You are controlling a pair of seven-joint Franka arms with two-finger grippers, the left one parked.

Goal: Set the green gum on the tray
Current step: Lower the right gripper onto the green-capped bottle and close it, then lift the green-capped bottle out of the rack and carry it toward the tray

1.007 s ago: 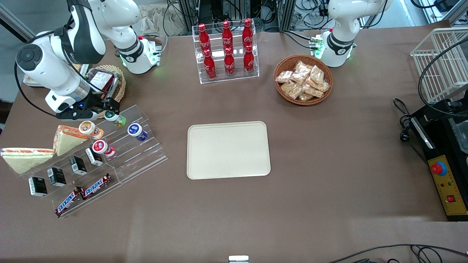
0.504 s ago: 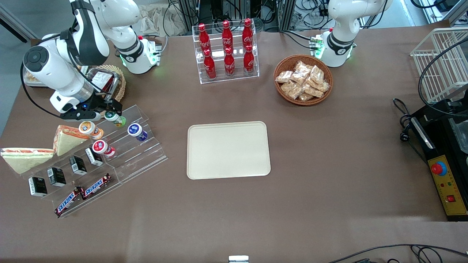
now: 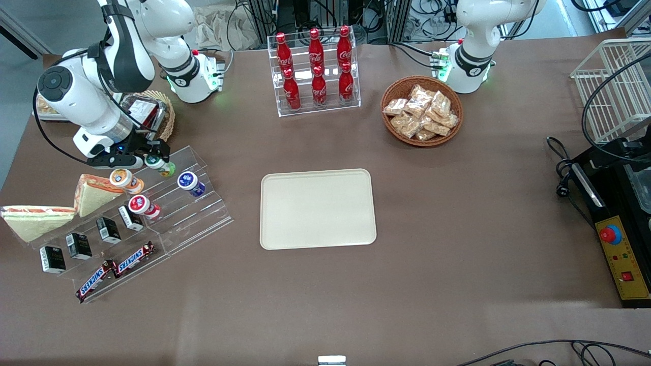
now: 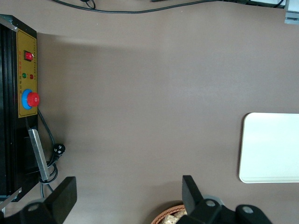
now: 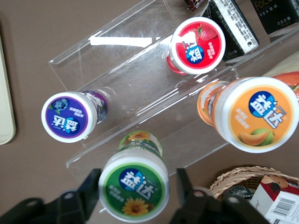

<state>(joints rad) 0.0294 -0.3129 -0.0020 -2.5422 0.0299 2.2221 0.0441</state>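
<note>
Green gum (image 5: 134, 188) between open gripper (image 5: 135, 196) fingers; tray (image 3: 318, 209) well apart

Even overhead light, soft shadows on the counter (image 3: 457, 213). White glare streak on the clear acrylic shelf (image 5: 140, 79) in right wrist view. The hand (image 5: 135, 196) sat close to lens, dark & blurry; front view sharp.

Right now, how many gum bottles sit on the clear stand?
4: green gum on the top step between the hand's open fingers, orange beside it, purple and red a step lower.
</note>
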